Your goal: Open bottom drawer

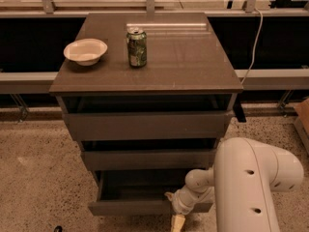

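The bottom drawer [128,207] is the lowest dark grey-brown flat front of the cabinet [145,124]. It stands pulled out toward me, and its shallow dark inside [140,185] shows. My gripper [176,221] is at the drawer's front edge, right of its middle, low in the view, with a pale fingertip [177,223] pointing down past the front. My white arm [246,187] fills the lower right beside the drawer's right end.
A green can [137,47] and a white bowl [85,50] stand on the cabinet top. The middle drawer [147,159] and top drawer [145,125] sit slightly ajar above. Speckled floor lies on both sides. A cable [253,42] hangs at the right.
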`<act>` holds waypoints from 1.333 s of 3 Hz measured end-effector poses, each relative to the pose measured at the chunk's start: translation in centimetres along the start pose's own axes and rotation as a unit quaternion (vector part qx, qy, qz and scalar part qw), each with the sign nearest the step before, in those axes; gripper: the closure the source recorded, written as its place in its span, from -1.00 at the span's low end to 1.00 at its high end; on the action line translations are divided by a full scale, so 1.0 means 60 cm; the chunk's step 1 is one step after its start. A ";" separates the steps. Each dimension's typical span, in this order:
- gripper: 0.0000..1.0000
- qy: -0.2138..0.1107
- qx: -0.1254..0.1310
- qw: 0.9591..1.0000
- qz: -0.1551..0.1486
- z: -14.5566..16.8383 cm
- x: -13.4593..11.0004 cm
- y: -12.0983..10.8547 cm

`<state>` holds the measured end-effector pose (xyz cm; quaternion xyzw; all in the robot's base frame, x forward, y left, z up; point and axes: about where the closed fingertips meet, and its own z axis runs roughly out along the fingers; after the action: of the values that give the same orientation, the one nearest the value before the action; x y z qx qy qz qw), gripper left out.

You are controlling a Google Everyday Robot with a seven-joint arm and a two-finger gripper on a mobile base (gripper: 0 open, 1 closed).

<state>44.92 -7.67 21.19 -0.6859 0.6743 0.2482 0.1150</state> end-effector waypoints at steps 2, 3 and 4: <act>-0.52 0.018 -0.036 0.999 0.016 0.001 0.025 0.001; -0.08 0.023 -0.065 0.997 0.021 0.009 0.029 0.019; -0.08 0.025 -0.088 0.996 0.018 0.006 0.023 0.039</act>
<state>42.52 -8.84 20.59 -0.6867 0.6650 0.2917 0.0328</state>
